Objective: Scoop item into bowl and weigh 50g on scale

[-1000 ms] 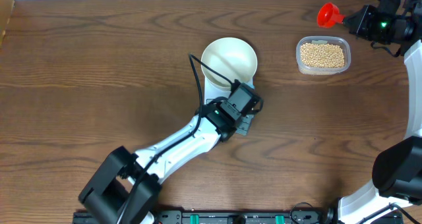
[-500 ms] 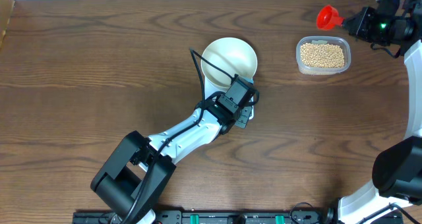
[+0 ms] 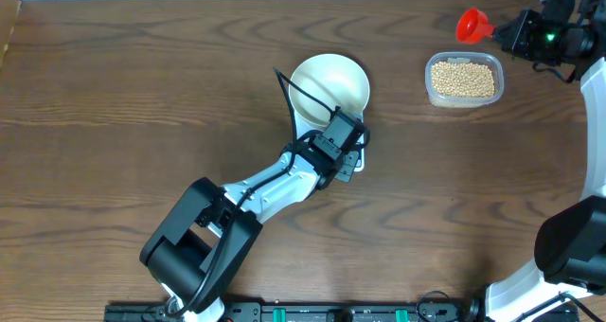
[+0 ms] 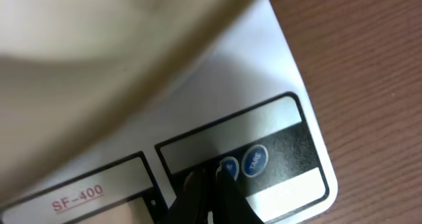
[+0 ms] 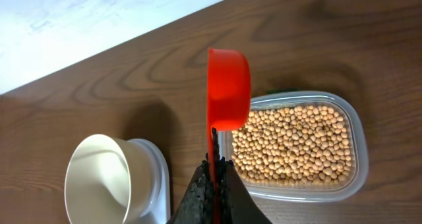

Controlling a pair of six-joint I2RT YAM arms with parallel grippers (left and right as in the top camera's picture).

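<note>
While the left gripper [image 4: 210,178], clenched on nothing, tips a scale [image 4: 264,85] button beside the white bowl [image 5: 89,174], the right gripper [image 5: 214,168] grasps a red scoop [image 5: 229,89] above the soybeans [image 5: 297,145] in the tub [image 5: 356,128] ahead. The beans look loose, hard and rolling, so they likely need scooping, not pinching.

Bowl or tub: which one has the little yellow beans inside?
The clear rounded-rectangular plastic tub holds the small tan-yellow beans. The round white bowl, sitting on the white scale, is empty.
</note>
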